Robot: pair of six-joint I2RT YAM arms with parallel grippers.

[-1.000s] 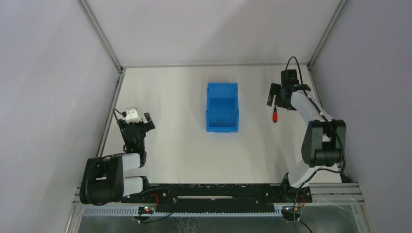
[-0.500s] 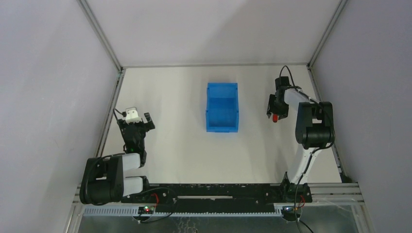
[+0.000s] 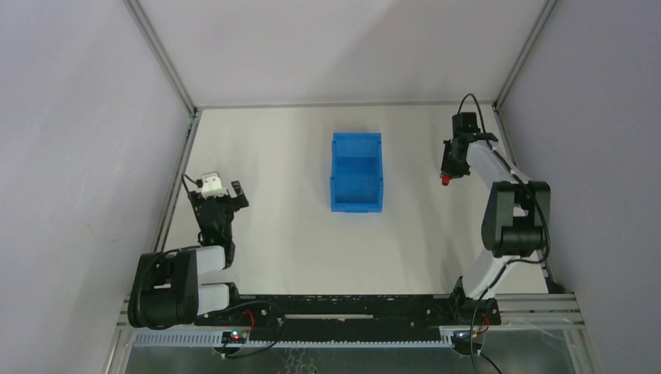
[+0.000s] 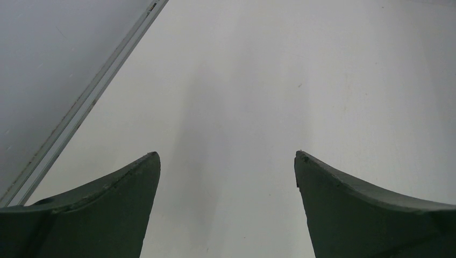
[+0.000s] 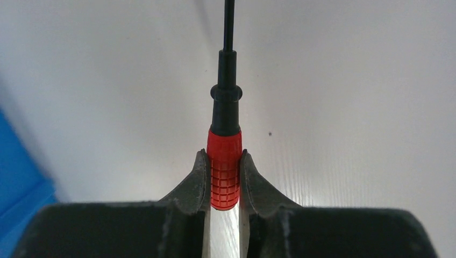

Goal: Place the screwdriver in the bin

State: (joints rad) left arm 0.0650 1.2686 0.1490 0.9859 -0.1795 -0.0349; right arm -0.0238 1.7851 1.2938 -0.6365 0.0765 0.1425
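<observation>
Slippage is threatening near the right edge of the table [image 3: 273, 226], where the right fingers [image 5: 197, 183] are pinching just the red handle end of the slim black-shafted screwdriver [image 5: 225, 161], well apart from the bright blue rectangular plastic bin [image 3: 357, 206], while the left fingers [image 4: 107, 209] are gaping idle.

Looked like a robotics lab test cell: plain white tabletop [image 3: 296, 234] boxed in by blank grey panel walls [image 3: 78, 156] on silver aluminium struts [image 3: 160, 54], black slotted mounting rail [image 3: 351, 300] with exposed wiring [image 3: 248, 317].
</observation>
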